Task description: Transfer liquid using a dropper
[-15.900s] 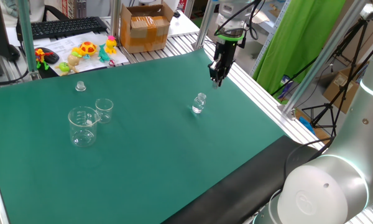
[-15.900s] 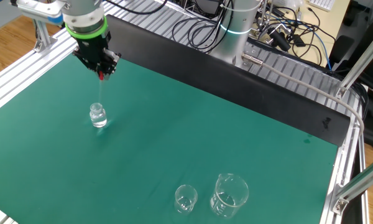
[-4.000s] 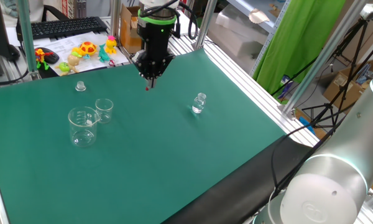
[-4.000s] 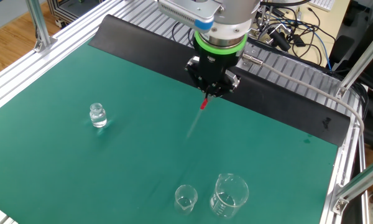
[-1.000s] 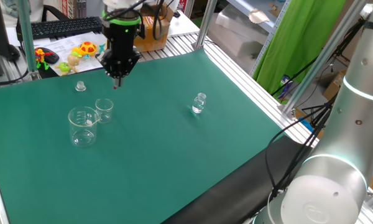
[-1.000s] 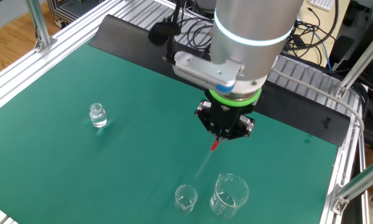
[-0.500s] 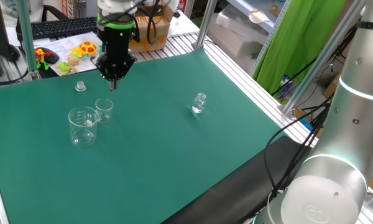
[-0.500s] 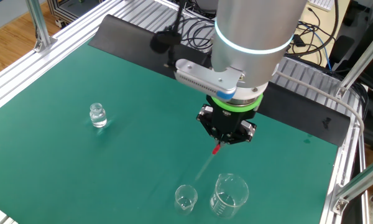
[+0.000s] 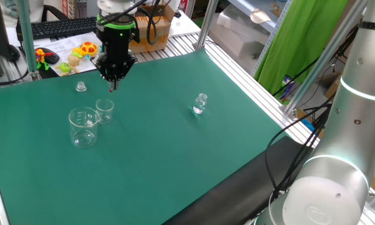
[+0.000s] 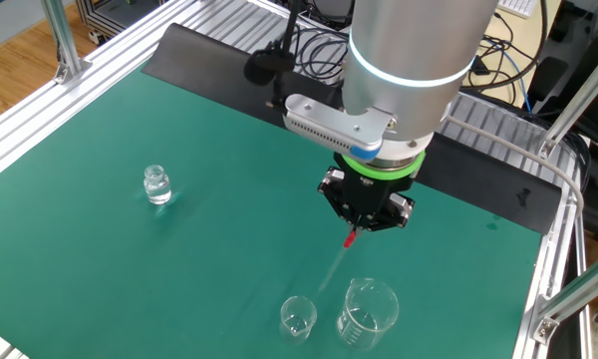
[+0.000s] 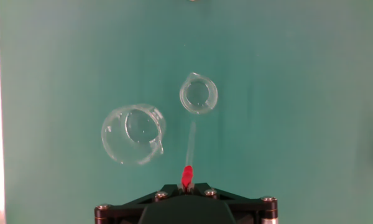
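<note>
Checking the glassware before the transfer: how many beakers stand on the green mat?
2. A larger beaker and a smaller beaker stand side by side, close together. The hand view shows both below the claw. The vial, standing apart, is not counted.

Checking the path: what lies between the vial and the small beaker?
Nothing: only bare green mat between the vial and the small beaker, in one fixed view.

Hand (image 11: 186, 190) cut off by the hand view's bottom edge; dropper (image 11: 190, 146) stem faint, tip indistinct against tabletop (image 11: 298, 124).
</note>
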Robot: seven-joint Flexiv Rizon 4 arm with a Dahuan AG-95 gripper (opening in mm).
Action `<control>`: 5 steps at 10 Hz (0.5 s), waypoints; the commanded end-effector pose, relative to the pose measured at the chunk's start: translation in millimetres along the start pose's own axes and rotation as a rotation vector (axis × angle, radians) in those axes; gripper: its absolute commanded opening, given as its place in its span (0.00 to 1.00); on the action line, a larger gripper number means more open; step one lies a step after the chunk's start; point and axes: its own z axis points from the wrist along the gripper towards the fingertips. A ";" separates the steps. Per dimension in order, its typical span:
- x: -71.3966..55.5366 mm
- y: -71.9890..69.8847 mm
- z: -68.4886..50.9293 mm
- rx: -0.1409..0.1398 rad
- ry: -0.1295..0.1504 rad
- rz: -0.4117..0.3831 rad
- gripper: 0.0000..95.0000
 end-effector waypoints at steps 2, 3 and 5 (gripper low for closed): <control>0.5 -0.4 0.6 -0.006 0.004 -0.001 0.00; 0.5 -0.4 0.6 -0.006 0.009 -0.001 0.00; 0.5 -0.4 0.6 -0.007 0.023 -0.011 0.00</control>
